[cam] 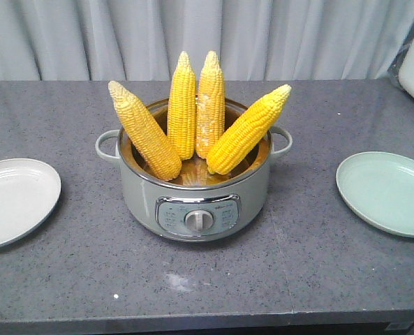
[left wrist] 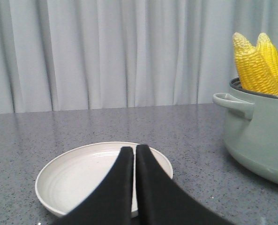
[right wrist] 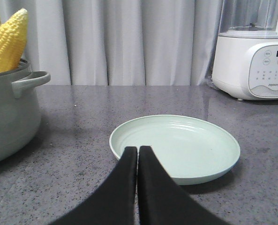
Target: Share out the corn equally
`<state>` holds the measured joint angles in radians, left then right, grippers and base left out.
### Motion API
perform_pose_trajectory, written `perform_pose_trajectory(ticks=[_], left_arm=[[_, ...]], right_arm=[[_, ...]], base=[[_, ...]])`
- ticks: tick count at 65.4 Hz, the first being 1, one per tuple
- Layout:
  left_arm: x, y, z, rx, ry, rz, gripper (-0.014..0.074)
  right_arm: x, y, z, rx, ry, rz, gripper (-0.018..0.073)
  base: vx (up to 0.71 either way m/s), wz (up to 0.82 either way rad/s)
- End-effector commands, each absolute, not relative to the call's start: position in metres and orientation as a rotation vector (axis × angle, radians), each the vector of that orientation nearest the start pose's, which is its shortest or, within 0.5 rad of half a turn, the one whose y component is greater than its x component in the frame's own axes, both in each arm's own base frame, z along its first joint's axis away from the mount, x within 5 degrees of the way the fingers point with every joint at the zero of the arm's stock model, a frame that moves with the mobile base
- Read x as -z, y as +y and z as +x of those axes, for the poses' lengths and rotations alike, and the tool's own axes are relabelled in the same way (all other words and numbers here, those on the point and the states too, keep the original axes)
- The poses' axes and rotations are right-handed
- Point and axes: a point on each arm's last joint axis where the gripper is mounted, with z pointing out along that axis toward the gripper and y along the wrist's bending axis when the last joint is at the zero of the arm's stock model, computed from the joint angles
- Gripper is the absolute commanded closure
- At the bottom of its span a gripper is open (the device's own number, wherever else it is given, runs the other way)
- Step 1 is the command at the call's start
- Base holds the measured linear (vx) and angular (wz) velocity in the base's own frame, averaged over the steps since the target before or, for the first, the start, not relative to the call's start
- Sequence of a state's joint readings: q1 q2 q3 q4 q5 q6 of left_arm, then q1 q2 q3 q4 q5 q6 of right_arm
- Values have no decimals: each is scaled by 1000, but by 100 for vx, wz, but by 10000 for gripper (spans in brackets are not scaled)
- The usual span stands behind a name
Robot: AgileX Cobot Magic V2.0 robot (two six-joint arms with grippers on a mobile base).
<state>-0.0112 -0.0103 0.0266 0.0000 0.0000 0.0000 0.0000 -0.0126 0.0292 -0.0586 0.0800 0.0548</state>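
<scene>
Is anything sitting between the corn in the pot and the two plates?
Nothing visible. The countertop is bare from the pot to the white plate and to the green plate; only the pot's own rim rings the corn.

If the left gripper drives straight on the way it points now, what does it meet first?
Most likely the curtain at the back: the left gripper, fingers together, points about level, over the round white plate. The pale green pot sits off to the right, out of line. Depth is unclear.
</scene>
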Motion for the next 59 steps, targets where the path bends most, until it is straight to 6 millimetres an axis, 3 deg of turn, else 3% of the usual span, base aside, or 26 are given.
perform_pose_trajectory(ticks=[1, 15, 24, 34, 44, 52, 59], left_arm=[[-207, -1, 55, 13, 1428, 3, 603], [-212, 0, 54, 19, 1405, -3, 603], [-232, 2, 50, 154, 1231, -128, 603], [-282, 1, 39, 155, 1148, -112, 603], [-342, -1, 34, 92, 1237, -46, 603], [-392, -2, 34, 47, 1315, 4, 603], [-422, -3, 40, 43, 1385, 21, 603]], right_arm=[[-202, 0, 57, 15, 1507, -6, 570], [-209, 0, 56, 12, 1431, -10, 570], [-234, 0, 51, 12, 1359, -9, 570], [-278, -1, 39, 30, 1325, -11, 570], [-325, -2, 31, 93, 1340, -42, 570], [-360, -3, 35, 95, 1385, -35, 570], [-381, -2, 47, 68, 1461, -19, 570]], base=[[0, 0], [0, 0], [0, 0], [0, 0], [0, 0], [0, 0], [0, 0]])
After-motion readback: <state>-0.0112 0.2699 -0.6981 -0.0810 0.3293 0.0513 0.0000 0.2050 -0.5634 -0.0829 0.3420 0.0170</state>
